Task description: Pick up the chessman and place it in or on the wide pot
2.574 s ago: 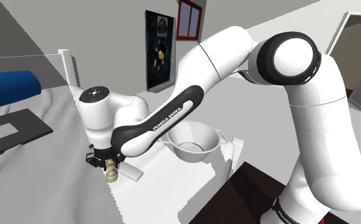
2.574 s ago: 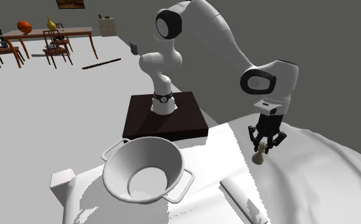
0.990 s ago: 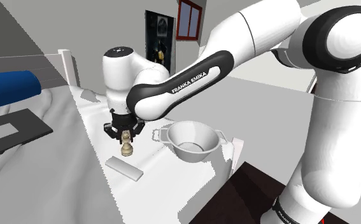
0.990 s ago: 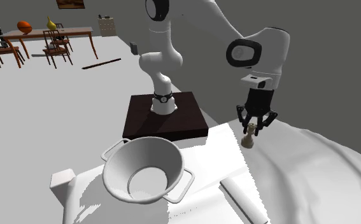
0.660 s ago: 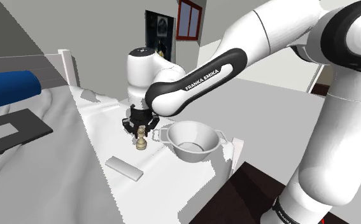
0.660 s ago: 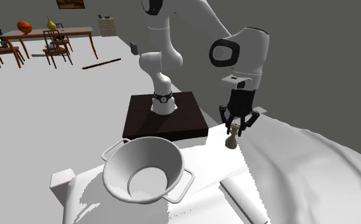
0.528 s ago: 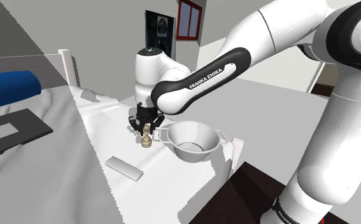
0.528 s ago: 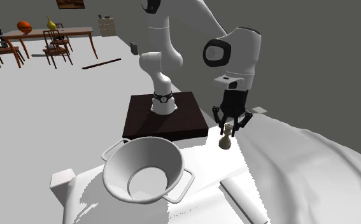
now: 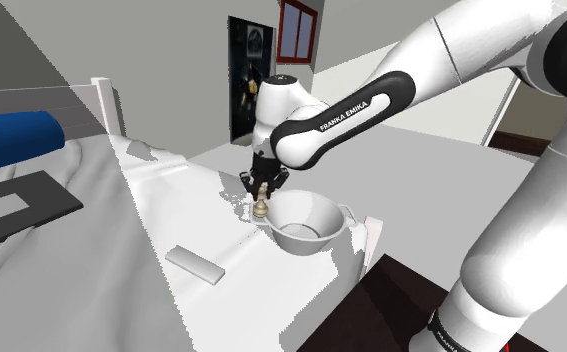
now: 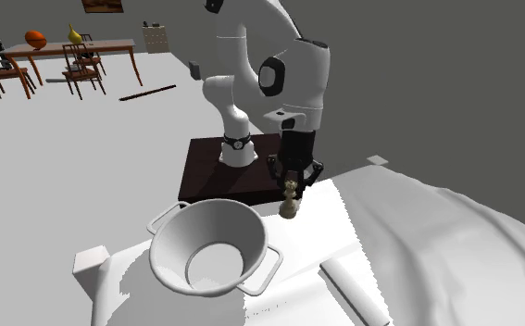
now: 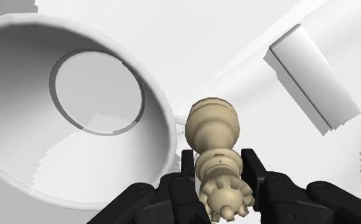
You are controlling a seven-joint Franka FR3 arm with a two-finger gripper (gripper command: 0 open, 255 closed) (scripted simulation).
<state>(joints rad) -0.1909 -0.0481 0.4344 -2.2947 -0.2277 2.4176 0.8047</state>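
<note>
Over the bed's [image 9: 91, 275] rumpled white sheet, the black gripper [image 9: 260, 190] clasps a cream chessman [image 9: 260, 207] by its notched crown, the 2 fingers [image 11: 254, 164] pressed against its sides. The piece is smooth and turned, with a ringed neck and a round bulbous base, and it hangs upright with the base down. It is just beside the rim of the wide pot [image 9: 301, 236], outside the bowl. The pot is plain white, a shallow flaring basin with a flat round bottom and 2 loop handles. A flat white rectangular slab [image 9: 194, 265] lies on the sheet, well apart from the pot. In the shoulder view a blue pillow [image 9: 11, 135] rests at the far left. The arm's stand [image 10: 242, 174] is a dark brown box. Beyond it a wooden dining table [image 10: 66, 46] with chairs stands on a pale grey floor.
</note>
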